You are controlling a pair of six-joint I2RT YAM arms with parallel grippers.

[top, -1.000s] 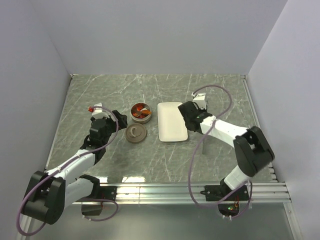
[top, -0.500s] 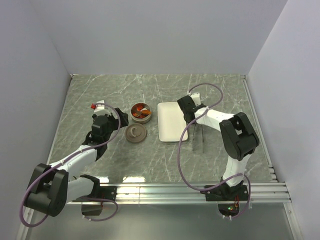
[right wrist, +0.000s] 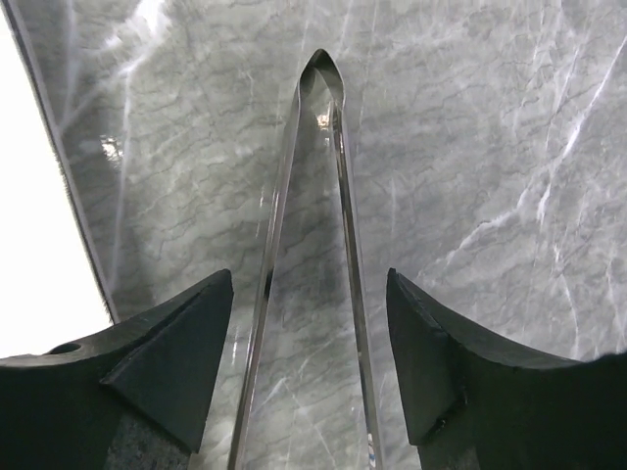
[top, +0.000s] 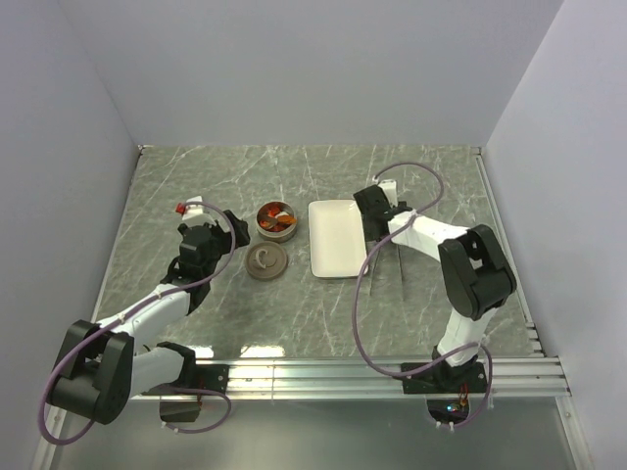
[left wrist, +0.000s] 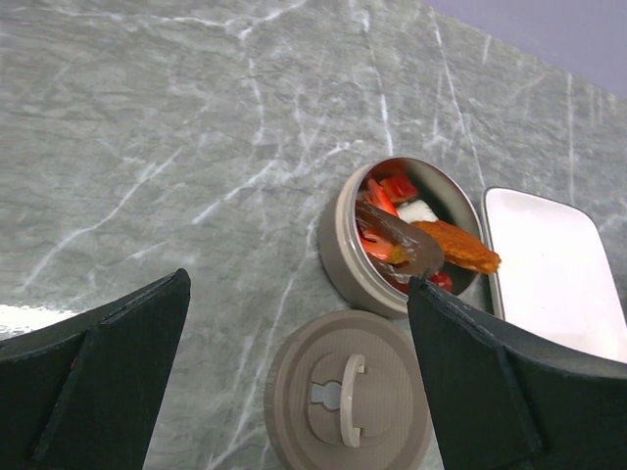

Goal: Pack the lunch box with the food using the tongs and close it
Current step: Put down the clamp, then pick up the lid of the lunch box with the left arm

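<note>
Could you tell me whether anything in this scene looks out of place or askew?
Yes: in the lunch box, an orange food piece juts over the rim toward the plate, so the lid may not seat flat.

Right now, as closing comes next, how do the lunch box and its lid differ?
The lunch box is an open walled tin holding food; the lid is flat and bears only a small curved handle. The lunch box sits farther back, the lid in front of it, off it. Both are round and brownish-grey.
</note>
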